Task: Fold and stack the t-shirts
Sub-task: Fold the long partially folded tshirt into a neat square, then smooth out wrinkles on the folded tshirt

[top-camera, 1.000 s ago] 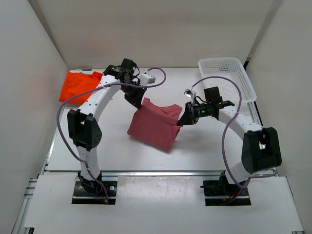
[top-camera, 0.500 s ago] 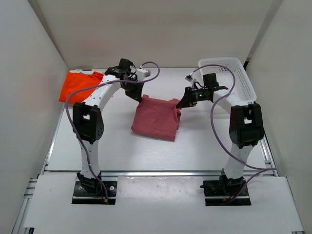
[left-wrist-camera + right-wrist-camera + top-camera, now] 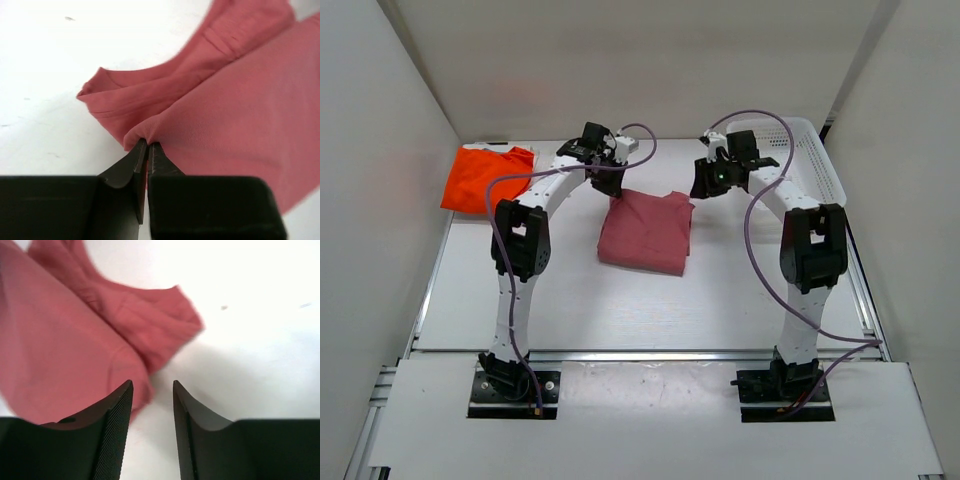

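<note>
The pinkish-red cloth t-shirt (image 3: 645, 235) lay folded into a rough rectangle on the white table (image 3: 620, 310), about midway between the two arms and towards the far side. The left claw (image 3: 610, 185) sat at the shirt's far left corner; its wrist view showed the left claw (image 3: 147, 145) with jaws almost together and a small pucker of the cloth (image 3: 240, 125) nipped at the tips. The right claw (image 3: 152, 387) stood apart with nothing between its fingers, poised over bare table just beside the shirt's far right corner (image 3: 60, 350). A bright orange cloth t-shirt (image 3: 485, 178) lay folded at the far left of the table, well apart, and a white plastic mesh basket (image 3: 815, 165) stood at the far right. The step in hand looked like the setting-down of a fold. The next move probably called for the left claw to let go cleanly and lift straight up, so the corner would not drag.
</note>
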Controlling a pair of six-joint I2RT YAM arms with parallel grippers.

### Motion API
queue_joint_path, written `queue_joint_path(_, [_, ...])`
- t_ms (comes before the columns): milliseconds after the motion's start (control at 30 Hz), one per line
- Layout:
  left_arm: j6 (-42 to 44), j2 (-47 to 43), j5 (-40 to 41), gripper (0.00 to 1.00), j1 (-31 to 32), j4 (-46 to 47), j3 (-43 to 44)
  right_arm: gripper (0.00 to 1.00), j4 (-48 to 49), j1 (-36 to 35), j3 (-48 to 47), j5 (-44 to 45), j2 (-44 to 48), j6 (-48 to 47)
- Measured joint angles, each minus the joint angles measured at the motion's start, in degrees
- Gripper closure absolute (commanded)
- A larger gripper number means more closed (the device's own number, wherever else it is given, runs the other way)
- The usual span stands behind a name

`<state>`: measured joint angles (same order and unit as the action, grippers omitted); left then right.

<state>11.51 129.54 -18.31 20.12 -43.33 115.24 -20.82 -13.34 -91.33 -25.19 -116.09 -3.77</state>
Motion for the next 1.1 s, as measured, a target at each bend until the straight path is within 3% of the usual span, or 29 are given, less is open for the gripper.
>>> queue_joint_path(133, [-0.4, 0.4, 7.5, 0.82, -0.3, 1.9, 0.2, 0.75, 0.4, -1.1, -3.9, 8.5, 0.0, -2.7])
queue_joint_path(233, [-0.5, -0.4, 10.7, 0.53, -1.8, 3.5, -1.7, 0.94, 1.2, -2.0, -4.4, 11.6, 0.7, -4.4])
queue_joint_path(333, [-0.5, -0.5, 13.3, 0.43, -3.1, 3.9, -3.1, 0.99, 1.3, -3.0, -2.0, 12.1, 2.6, -5.8])
queue_joint_path(600, [0.3, -3.3, 20.6, 0.47, -2.8, 6.1, -7.2, 1.0, 0.4, -6.8, 0.0, 6.5, 4.0, -5.2])
queue_joint_path(733, [2.1, -9.8, 19.9, 0.57, -0.4, 8.4, -12.6, 1.0, 0.5, -7.0, -1.6, 4.4, 1.2, -4.0])
queue_joint_path(867, [2.8, -12.0, 17.4, 0.69, 2.1, 10.9, -12.4, 1.0, 0.6, -6.6, -3.1, 3.8, -3.3, -3.4])
queue_joint_path(1000, [2.1, -9.1, 15.4, 0.7, 2.1, 11.1, -9.9, 0.99, 0.5, -6.5, -5.2, 3.8, -7.7, -2.4])
queue_joint_path(1100, [1.5, -5.9, 15.8, 0.63, 0.2, 11.6, -9.0, 1.0, 0.5, -6.3, -7.9, 4.5, -10.9, -2.1])
